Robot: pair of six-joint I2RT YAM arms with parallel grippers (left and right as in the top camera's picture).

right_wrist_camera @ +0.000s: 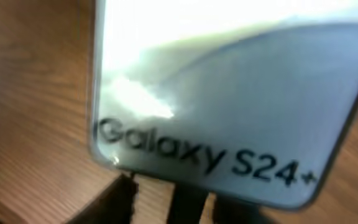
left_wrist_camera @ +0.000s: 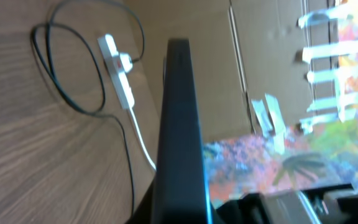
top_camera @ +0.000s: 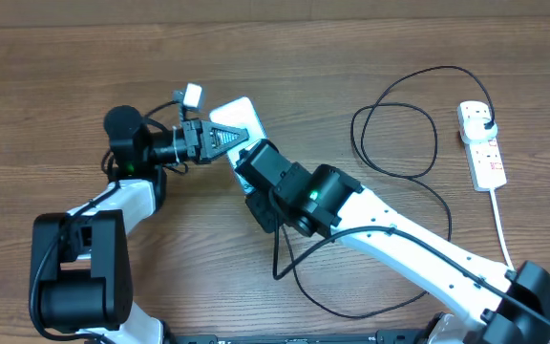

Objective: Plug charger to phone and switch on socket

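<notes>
My left gripper (top_camera: 225,136) is shut on the phone (top_camera: 240,113), holding it off the table; in the left wrist view the phone (left_wrist_camera: 179,124) shows edge-on as a dark slab. In the right wrist view the phone (right_wrist_camera: 229,93) fills the frame with "Galaxy S24+" lettering. The charger connector (right_wrist_camera: 188,196) stands against its lower edge. My right gripper (right_wrist_camera: 185,202) is open, its fingers on either side of the connector with a gap showing. The black charger cable (top_camera: 399,172) loops across the table to its plug in the white socket (top_camera: 483,143), which also appears at the left wrist view's top left (left_wrist_camera: 118,74).
The socket's white cord (top_camera: 502,229) runs toward the table's lower right, passing my right arm (top_camera: 418,258). Cable loops (top_camera: 351,306) lie under and in front of that arm. Cardboard (left_wrist_camera: 247,62) stands behind the table in the left wrist view.
</notes>
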